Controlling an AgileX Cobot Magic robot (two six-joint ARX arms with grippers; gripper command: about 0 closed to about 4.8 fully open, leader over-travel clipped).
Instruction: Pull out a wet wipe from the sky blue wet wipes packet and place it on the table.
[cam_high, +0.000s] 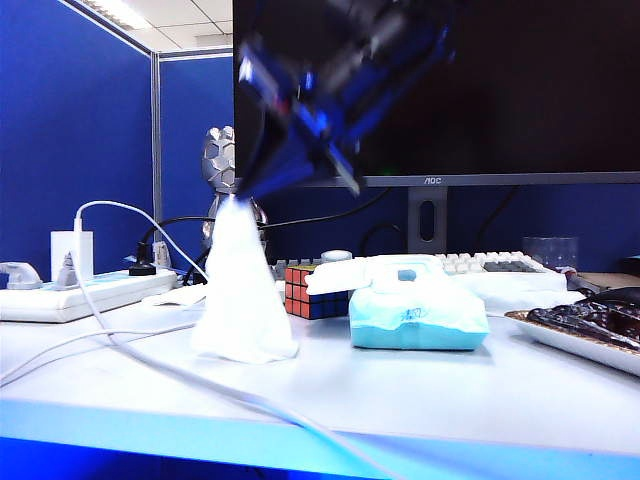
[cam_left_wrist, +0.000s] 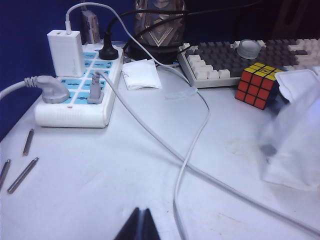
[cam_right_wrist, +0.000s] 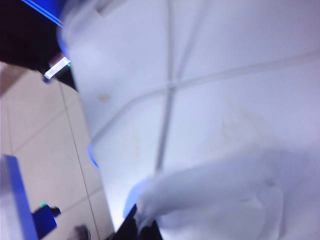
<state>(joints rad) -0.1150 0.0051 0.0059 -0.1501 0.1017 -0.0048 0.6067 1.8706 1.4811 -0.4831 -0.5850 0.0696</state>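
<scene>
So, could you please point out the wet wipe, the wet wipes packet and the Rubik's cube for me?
wet wipe (cam_high: 240, 300): exterior view, middle of the hanging white sheet.
sky blue wet wipes packet (cam_high: 418, 325): exterior view, blue front face.
Rubik's cube (cam_left_wrist: 257, 85): left wrist view, red side face.

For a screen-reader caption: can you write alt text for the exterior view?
The right gripper, jaws shut, holds a white wet wipe hanging to the table, left of a sky blue wipes packet and Rubik's cube.
</scene>
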